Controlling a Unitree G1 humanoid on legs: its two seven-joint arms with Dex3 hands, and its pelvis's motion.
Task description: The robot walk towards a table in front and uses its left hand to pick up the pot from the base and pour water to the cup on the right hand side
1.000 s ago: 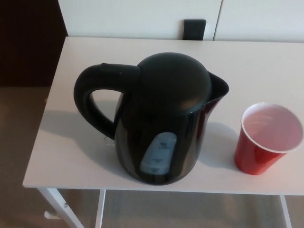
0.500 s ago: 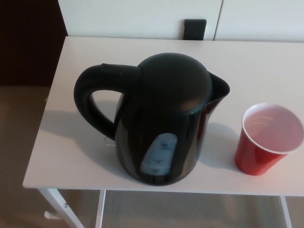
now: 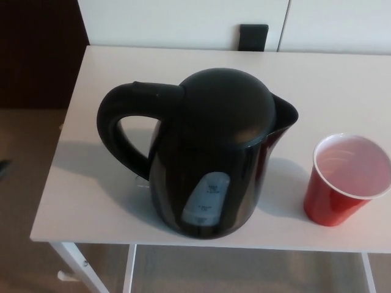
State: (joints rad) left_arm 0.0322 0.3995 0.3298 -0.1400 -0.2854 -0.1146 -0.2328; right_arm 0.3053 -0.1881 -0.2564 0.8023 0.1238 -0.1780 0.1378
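White tabletop [image 3: 85, 183] filled the frame, the black electric kettle [image 3: 211, 152] at centre, red cup [image 3: 345, 180] lower right; neither of my hands showed, and I judged it heavy, slick-bodied, best taken by its rigid loop handle [image 3: 119, 131].

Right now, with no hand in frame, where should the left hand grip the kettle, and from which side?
Probably the looped handle of the kettle, approached from the robot's left: it juts left with an open gap for fingers, while the spout already faces the red cup.

Pot [image 3: 211, 152] left of cup [image 3: 342, 183]
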